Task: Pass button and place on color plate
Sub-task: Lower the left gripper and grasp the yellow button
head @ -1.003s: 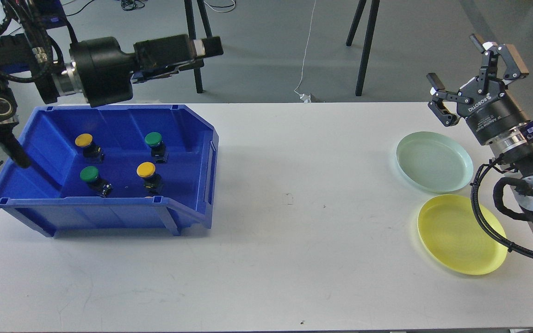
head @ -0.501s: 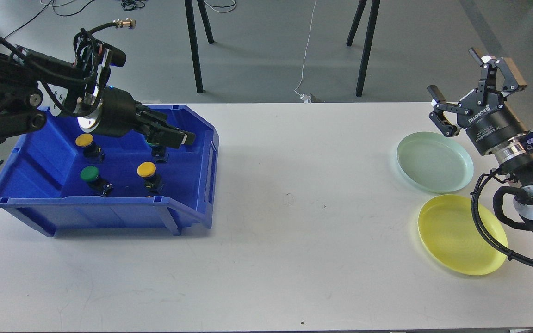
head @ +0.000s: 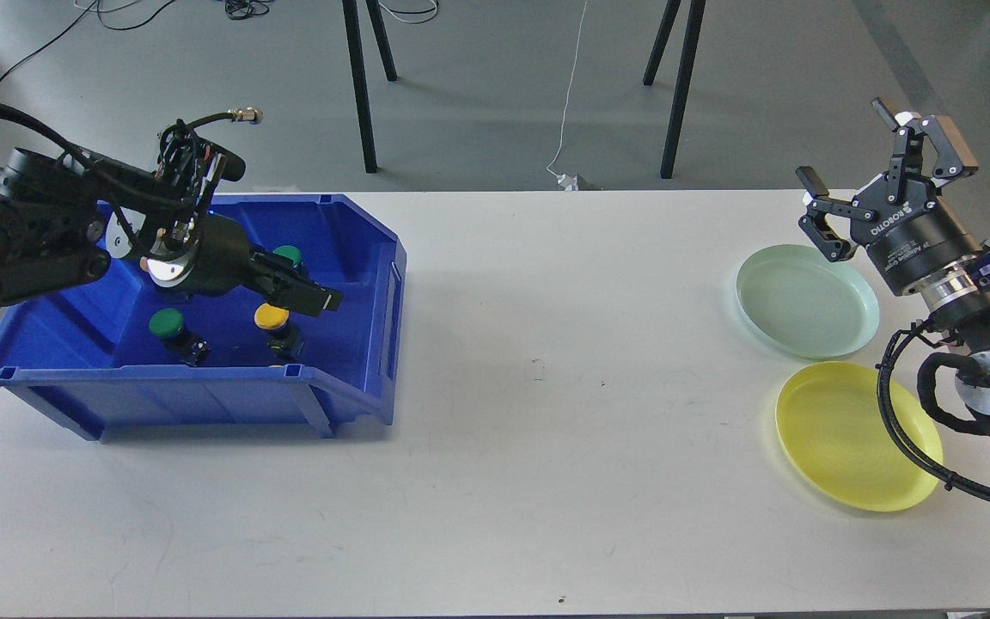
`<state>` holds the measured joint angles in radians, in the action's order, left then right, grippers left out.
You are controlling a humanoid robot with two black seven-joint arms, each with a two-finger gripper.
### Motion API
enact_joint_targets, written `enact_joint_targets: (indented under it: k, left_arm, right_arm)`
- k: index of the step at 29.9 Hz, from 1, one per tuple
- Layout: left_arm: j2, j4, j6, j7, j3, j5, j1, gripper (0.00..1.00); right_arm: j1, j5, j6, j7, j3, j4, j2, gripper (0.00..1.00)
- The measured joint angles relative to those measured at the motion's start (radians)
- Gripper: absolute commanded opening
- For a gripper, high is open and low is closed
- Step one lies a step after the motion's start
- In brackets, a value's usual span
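A blue bin at the table's left holds several push buttons. I see a yellow-capped button, a green-capped button and another green-capped button at the back; my left arm hides a second yellow one. My left gripper is down inside the bin, just above and right of the yellow button, and looks open and empty. My right gripper is open and empty, raised above the table's far right, behind a pale green plate. A yellow plate lies in front of it.
The white table runs between the bin and the plates. The bin's tall walls surround my left gripper. My right arm's cables hang over the yellow plate's right edge. Stand legs are on the floor behind the table.
My left arm has swung down from above the bin's back wall into the bin, and its gripper has dropped to the yellow button. My right gripper has barely moved.
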<state>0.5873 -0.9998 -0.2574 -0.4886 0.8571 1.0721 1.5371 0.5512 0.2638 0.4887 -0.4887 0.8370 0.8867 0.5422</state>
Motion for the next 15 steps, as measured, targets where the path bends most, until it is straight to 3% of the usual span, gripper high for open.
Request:
enact_joint_targets:
  k: [15]
  left_arm:
    - [-0.03, 0.111, 0.002, 0.0, -0.002, 0.011, -0.087, 0.88]
  right_arm:
    - [-0.013, 0.0, 0.0, 0.0, -0.001, 0.0, -0.001, 1.0]
